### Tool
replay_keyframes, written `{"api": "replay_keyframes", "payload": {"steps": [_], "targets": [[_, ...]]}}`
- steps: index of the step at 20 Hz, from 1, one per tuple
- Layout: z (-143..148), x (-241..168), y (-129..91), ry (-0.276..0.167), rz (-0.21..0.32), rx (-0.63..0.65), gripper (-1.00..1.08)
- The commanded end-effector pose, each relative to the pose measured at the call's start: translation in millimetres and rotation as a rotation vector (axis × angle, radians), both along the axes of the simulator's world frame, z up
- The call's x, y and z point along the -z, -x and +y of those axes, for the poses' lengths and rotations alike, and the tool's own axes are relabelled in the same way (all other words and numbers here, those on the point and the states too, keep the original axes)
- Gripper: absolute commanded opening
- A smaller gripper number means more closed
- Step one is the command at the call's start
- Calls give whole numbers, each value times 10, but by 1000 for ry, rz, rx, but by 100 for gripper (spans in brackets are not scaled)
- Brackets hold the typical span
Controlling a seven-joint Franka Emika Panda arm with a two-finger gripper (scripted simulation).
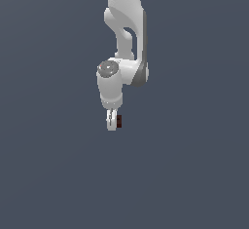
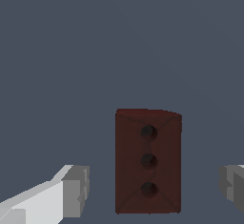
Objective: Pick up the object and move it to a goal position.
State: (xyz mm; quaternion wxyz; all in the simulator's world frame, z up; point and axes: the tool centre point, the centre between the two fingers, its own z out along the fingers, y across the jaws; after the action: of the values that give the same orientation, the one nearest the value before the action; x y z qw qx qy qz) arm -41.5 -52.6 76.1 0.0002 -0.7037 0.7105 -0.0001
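The object (image 2: 148, 161) is a small dark red-brown block with three dark holes in a row on the face I see. In the wrist view it stands between my two grey fingertips (image 2: 76, 189), with a clear gap on each side. My gripper (image 2: 153, 189) is open around it and touches neither side. In the exterior view the white arm hangs straight down in the middle of the picture. There the object (image 1: 119, 121) shows as a tiny dark piece beside the white finger of the gripper (image 1: 115, 123), toward the exterior view's right.
A plain dark grey-blue surface (image 1: 53, 174) fills both views. No other objects, containers or edges show.
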Motion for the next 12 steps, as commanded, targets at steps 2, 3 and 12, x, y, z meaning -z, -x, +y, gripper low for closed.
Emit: {"api": "replay_keyframes", "payload": {"steps": [2, 3, 12], "targets": [[-1, 70, 5, 0, 1, 1, 100], [-1, 106, 6, 0, 1, 1, 100], [-1, 468, 10, 0, 1, 5, 100]]}}
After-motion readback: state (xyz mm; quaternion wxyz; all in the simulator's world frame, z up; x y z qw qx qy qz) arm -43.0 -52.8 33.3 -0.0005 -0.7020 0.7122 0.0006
